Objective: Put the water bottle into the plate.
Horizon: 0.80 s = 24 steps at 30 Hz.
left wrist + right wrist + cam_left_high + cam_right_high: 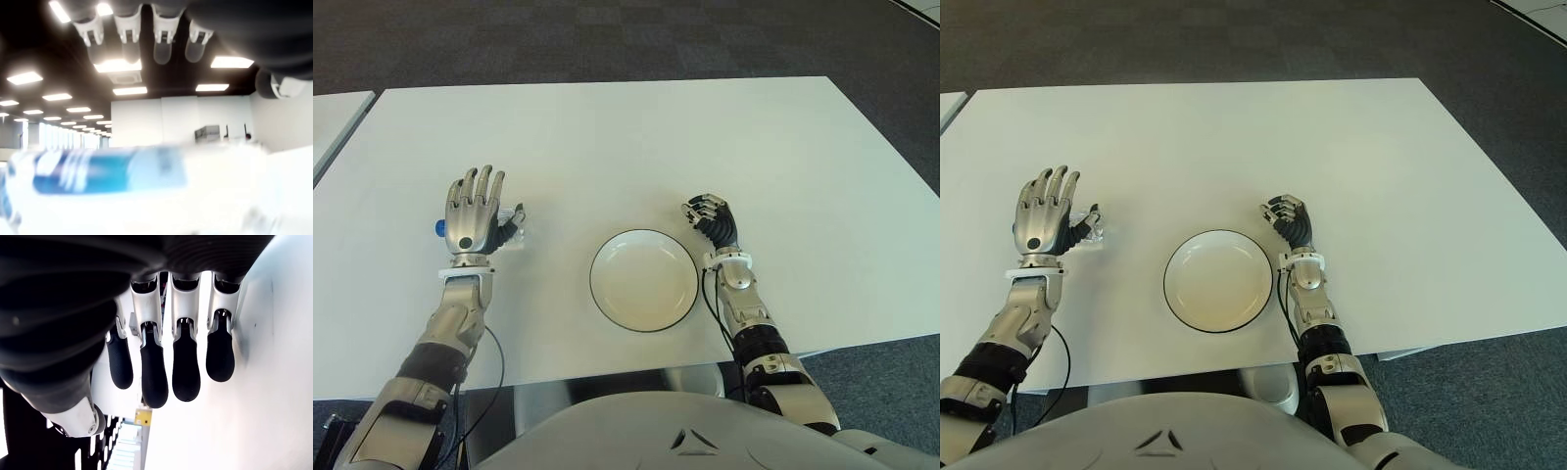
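Observation:
The water bottle [516, 217] lies on its side on the white table [607, 137], at the left. It is clear, with a blue cap [440, 227] and a blue label [107, 171]. My left hand [477, 201] is directly over it with the fingers stretched out and spread, hiding most of the bottle. The fingers are not closed around it. The round white plate [644, 282] with a dark rim sits empty near the table's front edge, right of the bottle. My right hand [710, 217] shows just right of the plate, with its fingers [186, 367] curled and holding nothing.
A second white table [333, 117] shows at the far left edge. Dark carpet [607, 39] lies beyond the table's far edge. The table's front edge runs close to my body, and a thin cable [494, 352] hangs from my left forearm.

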Motion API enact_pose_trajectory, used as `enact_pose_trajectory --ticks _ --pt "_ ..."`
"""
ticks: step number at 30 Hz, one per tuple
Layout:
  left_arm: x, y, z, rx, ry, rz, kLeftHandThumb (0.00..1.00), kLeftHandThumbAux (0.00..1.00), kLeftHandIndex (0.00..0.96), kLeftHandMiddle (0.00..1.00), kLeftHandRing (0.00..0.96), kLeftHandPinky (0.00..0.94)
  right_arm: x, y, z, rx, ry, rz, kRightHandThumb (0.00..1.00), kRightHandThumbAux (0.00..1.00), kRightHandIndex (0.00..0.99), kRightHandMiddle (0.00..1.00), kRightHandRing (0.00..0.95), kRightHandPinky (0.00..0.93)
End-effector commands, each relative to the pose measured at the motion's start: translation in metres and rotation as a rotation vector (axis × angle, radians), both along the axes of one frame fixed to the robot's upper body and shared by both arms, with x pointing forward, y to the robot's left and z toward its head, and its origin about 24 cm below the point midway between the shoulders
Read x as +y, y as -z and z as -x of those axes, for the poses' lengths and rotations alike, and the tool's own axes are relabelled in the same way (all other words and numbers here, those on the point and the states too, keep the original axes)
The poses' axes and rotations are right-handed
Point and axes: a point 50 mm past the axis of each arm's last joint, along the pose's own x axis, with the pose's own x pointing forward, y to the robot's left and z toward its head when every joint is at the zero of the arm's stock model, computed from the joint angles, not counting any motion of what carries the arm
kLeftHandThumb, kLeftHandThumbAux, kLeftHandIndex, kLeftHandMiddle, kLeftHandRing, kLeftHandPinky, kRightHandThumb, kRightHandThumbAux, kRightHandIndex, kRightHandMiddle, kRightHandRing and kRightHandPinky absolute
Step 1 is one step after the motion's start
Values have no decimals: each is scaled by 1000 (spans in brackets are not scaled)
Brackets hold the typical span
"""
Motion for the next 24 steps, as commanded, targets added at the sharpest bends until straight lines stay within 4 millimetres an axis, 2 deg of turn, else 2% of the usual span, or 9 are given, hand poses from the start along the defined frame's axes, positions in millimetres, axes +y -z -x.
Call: enact_pose_trajectory --ticks 1,10,16,19,24 --pt "7 11 0 109 -51 -53 567 180 0 0 0 0 1 2 1 9 -3 -8 706 729 433 603 623 649" --pt "13 22 5 215 -111 -66 598 200 0 0 0 0 1 3 2 7 3 -15 707 729 434 605 625 645" --pt "18 32 11 283 -145 -45 687 227 0 0 0 0 2 4 3 14 7 -12 707 729 433 601 623 647" --pt "23 44 20 331 -160 -35 712 230 0 0 0 0 2 4 4 8 6 -21 707 729 433 602 625 649" --pt "25 50 26 359 -161 -27 710 227 0 0 0 0 1 4 5 3 8 -28 706 729 433 602 626 651"
